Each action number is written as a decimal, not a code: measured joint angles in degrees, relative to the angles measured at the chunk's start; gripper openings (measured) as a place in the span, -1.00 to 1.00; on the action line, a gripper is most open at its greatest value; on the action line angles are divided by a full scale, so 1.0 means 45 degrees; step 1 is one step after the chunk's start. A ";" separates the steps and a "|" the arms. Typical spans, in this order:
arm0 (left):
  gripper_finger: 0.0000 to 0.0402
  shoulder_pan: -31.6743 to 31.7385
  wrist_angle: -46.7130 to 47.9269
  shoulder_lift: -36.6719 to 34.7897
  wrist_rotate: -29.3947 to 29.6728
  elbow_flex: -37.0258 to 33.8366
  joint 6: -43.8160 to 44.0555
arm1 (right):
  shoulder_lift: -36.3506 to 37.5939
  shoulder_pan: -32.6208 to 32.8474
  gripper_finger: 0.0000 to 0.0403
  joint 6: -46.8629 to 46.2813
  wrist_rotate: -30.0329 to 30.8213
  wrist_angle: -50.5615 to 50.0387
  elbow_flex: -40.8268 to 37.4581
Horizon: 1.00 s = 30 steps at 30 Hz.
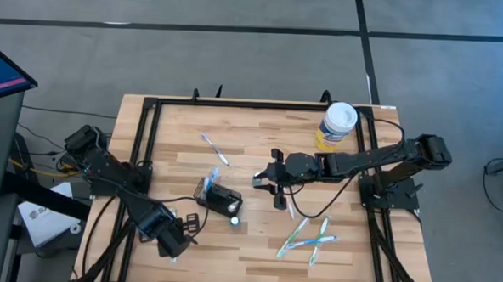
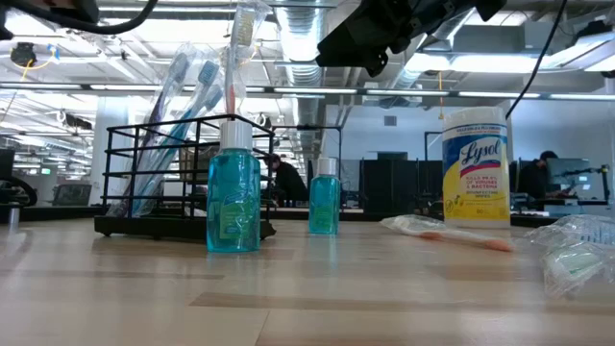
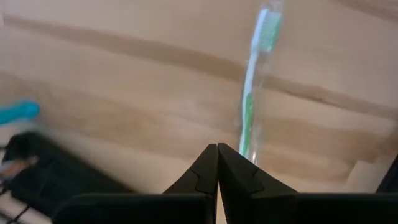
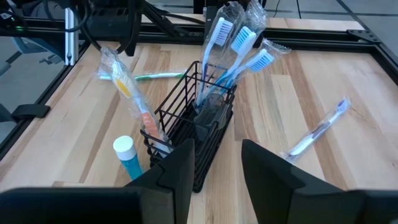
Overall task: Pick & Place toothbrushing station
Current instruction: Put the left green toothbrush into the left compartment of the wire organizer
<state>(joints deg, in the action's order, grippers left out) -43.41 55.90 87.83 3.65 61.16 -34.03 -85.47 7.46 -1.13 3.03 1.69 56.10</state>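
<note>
1. The toothbrushing station (image 4: 193,134) is a small black wire rack. It stands on the wooden table (image 1: 260,133), near the middle.
2. Wrapped blue toothbrushes (image 4: 233,43) stick up out of the rack. An orange and yellow wrapped toothbrush (image 4: 134,102) leans on the rack's side.
3. A small blue bottle with a white cap (image 4: 127,155) stands just beside the rack. In the low view a second blue bottle (image 2: 324,197) shows past the rack.
4. The right gripper (image 1: 271,180) hangs in the air near the rack, on the side toward the yellow canister (image 1: 335,128). Its two fingers (image 4: 177,165) are apart, and nothing is between them.
5. A purple wrapped toothbrush (image 1: 214,149) lies on the table near the rack, on the far side.
6. More wrapped toothbrushes (image 1: 307,239) lie in a bunch well apart from the rack, past the right gripper.
7. The left gripper (image 3: 217,163) is low near the table's front edge, close to the rack. Its fingers are pressed together and hold nothing. A green toothbrush (image 3: 255,81) lies on the wood in front of it.
</note>
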 joint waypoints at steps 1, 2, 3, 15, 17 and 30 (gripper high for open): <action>-1.00 -0.0006 -0.0177 0.0000 -0.0139 -0.0124 0.0001 | 0.0000 0.0000 -0.39 0.0000 0.0000 0.0000 0.0000; -1.00 -0.0008 -0.0343 0.0001 -0.0258 -0.0246 0.0010 | 0.0000 0.0000 -0.39 0.0000 0.0000 0.0005 0.0000; -1.00 -0.0011 -0.0445 0.0001 -0.0337 -0.0359 0.0002 | 0.0000 0.0000 -0.39 0.0000 0.0000 0.0000 0.0000; -0.99 -0.0006 -0.3171 -0.0001 -0.1898 -0.1975 0.0961 | 0.0000 0.0000 -0.40 0.0000 0.0000 0.0005 0.0000; -0.99 -0.0006 -0.3157 0.0001 -0.1895 -0.2163 0.0993 | 0.0000 0.0000 -0.39 0.0000 0.0000 0.0010 0.0000; -0.99 0.0023 -0.4420 0.0001 -0.2228 -0.2931 0.1012 | 0.0000 0.0000 -0.39 0.0005 0.0000 0.0010 0.0000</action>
<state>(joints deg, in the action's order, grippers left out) -43.31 36.01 87.83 -6.37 47.97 -29.48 -85.47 7.46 -1.10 3.03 1.74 56.10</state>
